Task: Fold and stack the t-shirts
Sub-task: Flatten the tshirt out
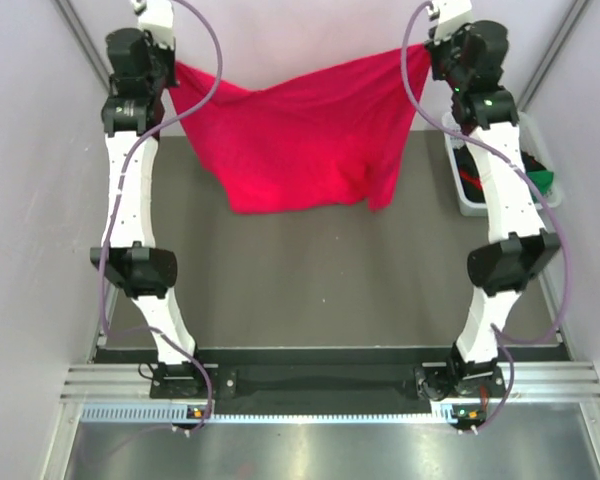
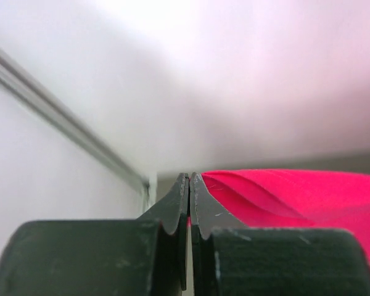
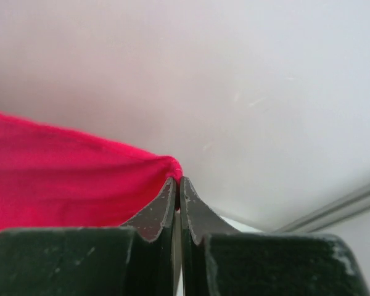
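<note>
Pale walls (image 1: 20,200) close in a dark grey table (image 1: 310,290), and at its far end I hold a crimson-pink cloth t-shirt (image 1: 300,140) up in the air. My left end effector (image 2: 189,179) has its jaws pressed together on one upper corner of the cloth. My right end effector (image 3: 177,182) is pinched the same way on the opposite corner.

The t-shirt's long axis runs left to right between my two grips, square across the far side of the table. Its top edge sags in the middle, so the span is not taut. From that line the body hangs down and toward my bases. I cannot tell whether the lower hem touches the table or hangs just clear of it.

Neither arm is nearer, since each has its own corner. I judge that laying the t-shirt flat means bringing both grips down and toward me together, with bare table waiting on the near side.

A white plastic mesh basket (image 1: 467,208) stands at the right edge of the table, behind my right arm, with dark and green cloth (image 1: 542,180) inside.
</note>
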Controlling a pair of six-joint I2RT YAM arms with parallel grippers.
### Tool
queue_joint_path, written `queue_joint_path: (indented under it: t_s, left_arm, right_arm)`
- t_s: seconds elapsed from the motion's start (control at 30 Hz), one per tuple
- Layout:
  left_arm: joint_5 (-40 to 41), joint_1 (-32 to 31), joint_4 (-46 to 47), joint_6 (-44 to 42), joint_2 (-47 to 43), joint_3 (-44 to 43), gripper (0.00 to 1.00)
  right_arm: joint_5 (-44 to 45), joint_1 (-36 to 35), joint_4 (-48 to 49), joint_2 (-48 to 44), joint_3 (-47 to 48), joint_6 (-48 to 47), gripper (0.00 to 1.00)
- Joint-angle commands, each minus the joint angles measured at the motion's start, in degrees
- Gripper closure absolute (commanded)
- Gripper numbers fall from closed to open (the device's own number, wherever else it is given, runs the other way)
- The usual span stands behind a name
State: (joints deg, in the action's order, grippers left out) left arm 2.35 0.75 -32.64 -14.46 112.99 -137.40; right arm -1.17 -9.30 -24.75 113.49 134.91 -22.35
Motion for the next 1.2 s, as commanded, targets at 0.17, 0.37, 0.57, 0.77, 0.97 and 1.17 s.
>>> queue_joint_path:
  t_s: [0.17, 0.37, 0.57, 0.77, 0.97, 1.17]
  left_arm:
    - [-7.71, -0.14, 23.42, -2.41, -23.41, 4.06, 1.00]
    - [-13.49, -0.23, 19.47, -6.88, -39.66, 24.52, 1.00]
    - [-19.75, -0.14, 3.23, -11.20, -57.07, 50.27, 1.00]
    - [-24.85, -0.23, -20.21, -18.13, -76.76, 69.62, 1.00]
    - [-25.03, -0.14, -36.42, -23.06, -89.78, 74.03, 1.00]
    - [-22.91, -0.23, -43.38, -23.95, -92.34, 75.53, 1.00]
  right_arm:
    - [-2.78, -0.02, 15.88, -29.54, -15.19, -3.48, 1.00]
    - [-7.09, 0.07, 13.16, -47.38, -45.90, -13.33, 1.00]
    - [-9.64, -0.02, 6.74, -59.87, -67.73, -12.99, 1.00]
    - [-13.33, -0.02, -4.94, -68.04, -89.08, -12.37, 1.00]
    - [-14.82, -0.10, -17.50, -79.47, -94.04, -13.68, 1.00]
    - [-14.91, -0.10, -26.46, -83.18, -94.57, -22.02, 1.00]
